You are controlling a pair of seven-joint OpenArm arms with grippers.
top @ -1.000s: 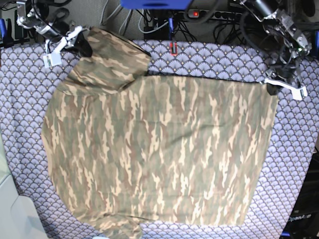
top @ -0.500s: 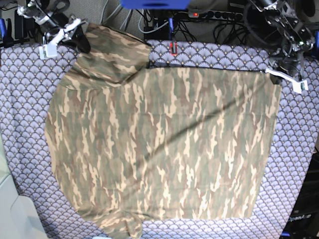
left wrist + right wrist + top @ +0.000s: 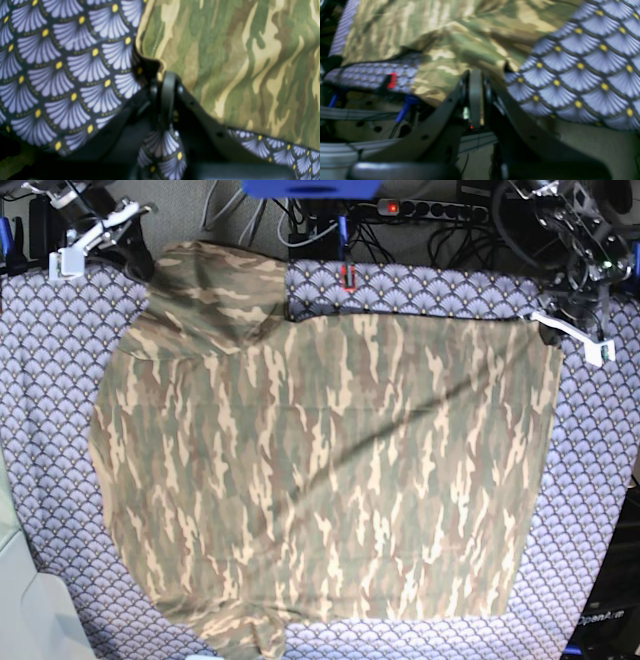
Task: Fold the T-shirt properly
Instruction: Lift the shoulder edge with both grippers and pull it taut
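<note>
Grippers: left gripper pinches the T-shirt hem corner; right gripper clamps the sleeve and has pulled it further out toward the far table edge over the last second. Shirt now lies flatter on the purple tablecloth, probably ready for folding. Readable text: only "OpenArm".

The left claw, on a black arm with black fingers, sits at the base view's upper right, its jaws pressed together on a corner of the camouflage-print cloth T-shirt. The right claw at upper left is likewise clamped on a sleeve edge.
</note>
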